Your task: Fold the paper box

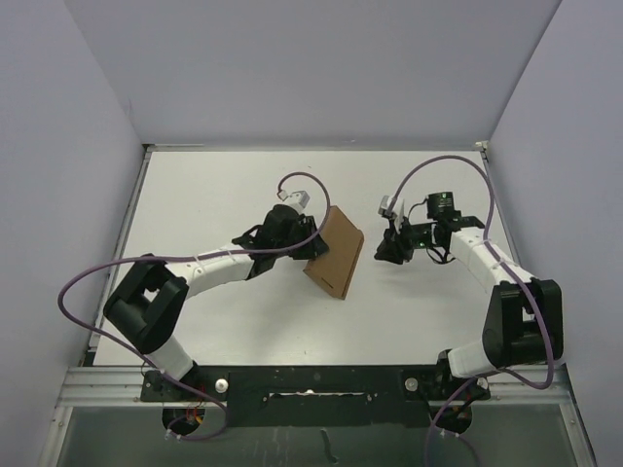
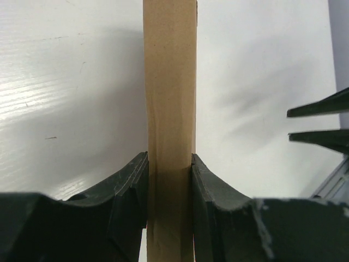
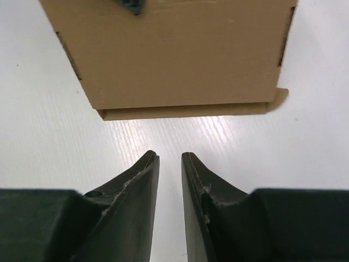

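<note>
Now L fingers (image 2: 137, 177) clamp paper box (image 2: 169, 82); R fingers (image 3: 148, 172) parted, empty.

We count one paper box (image 1: 334, 255), two grippers, the left gripper (image 1: 311, 244) and right gripper (image 1: 389, 249), two purple cables (image 1: 61, 300), one white table (image 1: 214, 185).

Left arm (image 1: 209, 268) and right arm (image 1: 482, 255): white links, black joints. A purple cable (image 1: 451, 159) loops off each wrist toward 12 o'clock. Fingers (image 3: 136, 194) are black, curved, ridged, with pale scuffs.
</note>
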